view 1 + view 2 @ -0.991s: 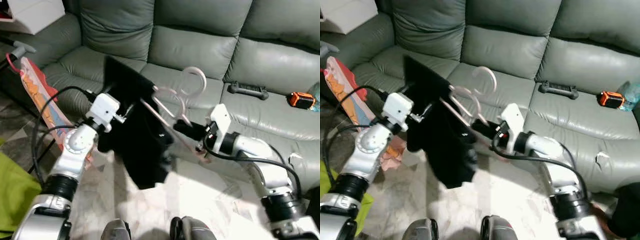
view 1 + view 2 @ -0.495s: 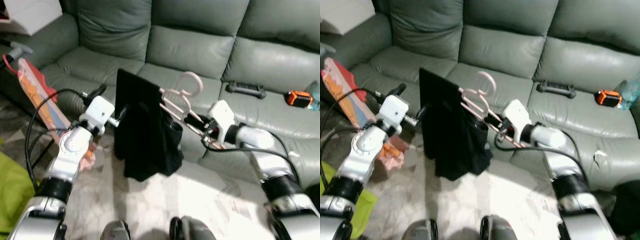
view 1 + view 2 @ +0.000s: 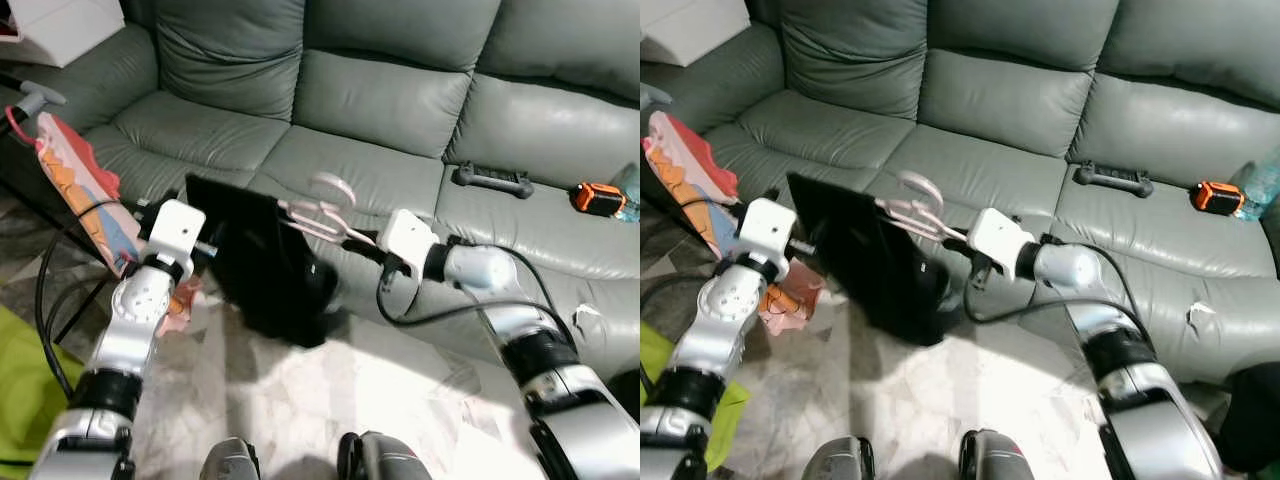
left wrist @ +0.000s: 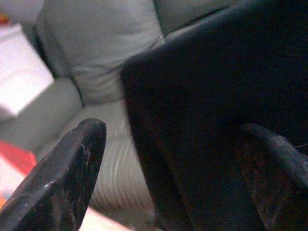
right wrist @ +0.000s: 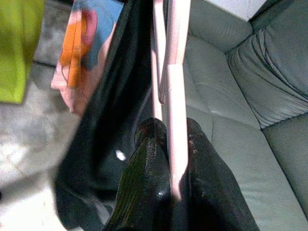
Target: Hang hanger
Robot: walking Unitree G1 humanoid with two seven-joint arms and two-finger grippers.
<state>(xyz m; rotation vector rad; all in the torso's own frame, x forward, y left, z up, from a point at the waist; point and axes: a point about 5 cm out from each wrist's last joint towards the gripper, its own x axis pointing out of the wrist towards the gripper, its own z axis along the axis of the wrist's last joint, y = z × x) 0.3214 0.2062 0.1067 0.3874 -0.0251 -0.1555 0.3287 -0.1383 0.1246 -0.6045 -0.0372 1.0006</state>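
Risk of garment (image 3: 265, 265) slipping off, seen from head views: pink hanger (image 3: 320, 215) held flat before sofa (image 3: 400, 90), cloth sagging toward 6 o'clock. In left wrist view, left gripper (image 4: 183, 159) fingers spread around black cloth, not pinching. In right wrist view, right gripper (image 5: 169, 178) clamped thinly on hanger bar at 12 o'clock; could twist out.

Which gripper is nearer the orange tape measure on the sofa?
Right. The right gripper, clamping the pink hanger, is nearer the tape measure; the left gripper is at the left edge of the black garment.
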